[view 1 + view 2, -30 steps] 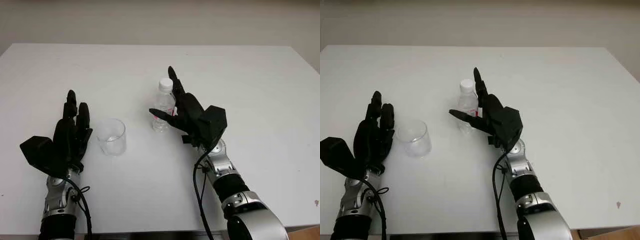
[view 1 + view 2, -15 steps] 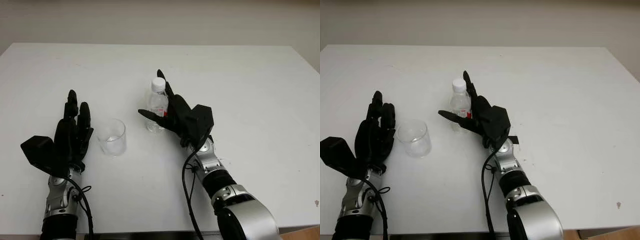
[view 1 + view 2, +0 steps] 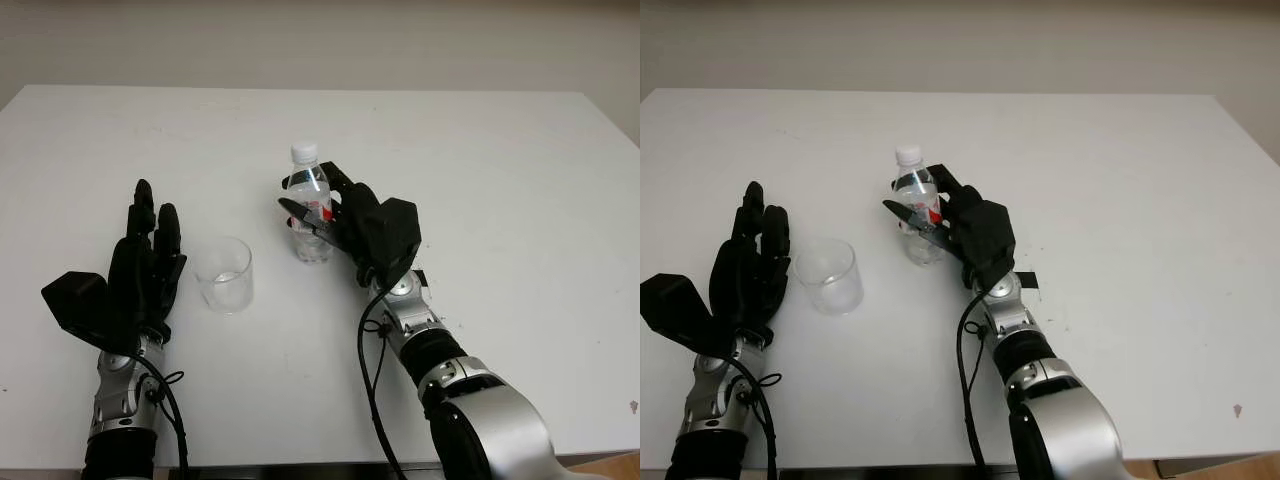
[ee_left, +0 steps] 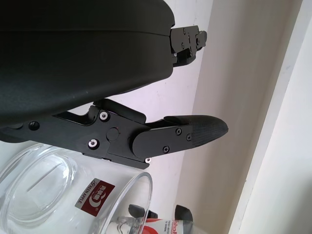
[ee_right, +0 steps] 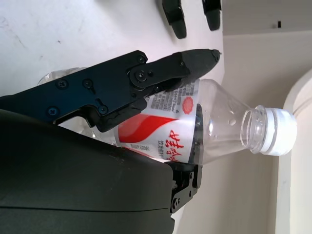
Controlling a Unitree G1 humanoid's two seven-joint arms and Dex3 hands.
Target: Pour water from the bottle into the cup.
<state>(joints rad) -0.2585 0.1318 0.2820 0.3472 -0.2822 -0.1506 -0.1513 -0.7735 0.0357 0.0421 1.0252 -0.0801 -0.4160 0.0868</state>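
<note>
A clear plastic water bottle [image 3: 306, 182] with a white cap and a red label stands upright near the table's middle. My right hand [image 3: 318, 206] is shut on it, thumb in front and fingers [image 5: 146, 73] wrapped over the label [image 5: 161, 141]. I cannot tell whether its base touches the table. An empty clear cup [image 3: 224, 275] stands to the bottle's left. My left hand [image 3: 148, 255] is open just left of the cup and apart from it. The cup's rim [image 4: 131, 185] lies to the right of that hand's finger [image 4: 195, 129].
The white table [image 3: 480, 180] stretches wide to the right and behind the bottle. Its far edge meets a pale wall. The front edge runs close below both forearms.
My right hand's fingers have closed round the bottle. Hand and bottle have shifted a little left, towards the cup. The left hand and the cup have stayed put.
</note>
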